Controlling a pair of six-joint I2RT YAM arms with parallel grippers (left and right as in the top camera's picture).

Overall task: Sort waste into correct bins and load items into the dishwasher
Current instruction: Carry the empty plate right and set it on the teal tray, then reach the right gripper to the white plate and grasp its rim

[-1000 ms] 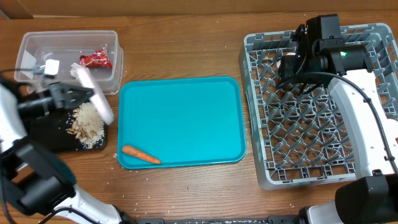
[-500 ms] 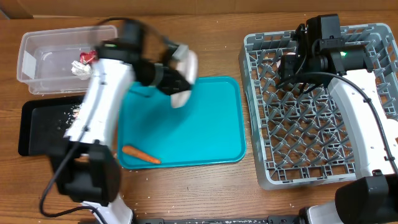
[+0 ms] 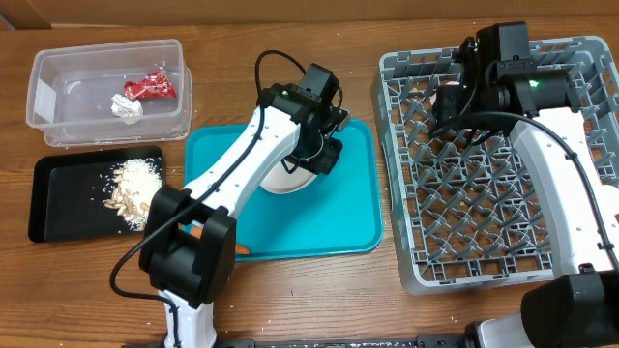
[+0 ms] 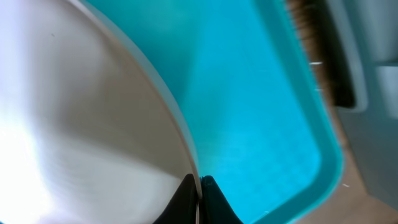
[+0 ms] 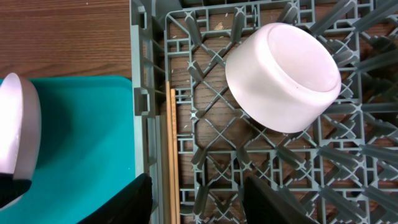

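Note:
My left gripper (image 3: 311, 162) is over the teal tray (image 3: 348, 208), shut on the rim of the round white plate (image 3: 280, 179). In the left wrist view the two black fingertips (image 4: 208, 196) pinch the plate's edge (image 4: 93, 124) just above the tray. My right gripper (image 5: 199, 208) hangs open over the grey dish rack's (image 3: 416, 251) back left corner, holding nothing. Below it an upturned white bowl (image 5: 283, 78) sits in the rack, and wooden chopsticks (image 5: 171, 155) lie along the rack's left wall. The carrot (image 3: 242, 249) pokes out from under my left arm.
The clear tub (image 3: 48, 97) at the back left holds a red wrapper (image 3: 150, 85) and a silver foil ball (image 3: 128, 106). In front of it, the black tray (image 3: 58, 208) holds nut scraps and white crumbs (image 3: 131, 188).
My left arm has swung right from the black tray to the teal tray, carrying the plate with it. The right arm has not moved.

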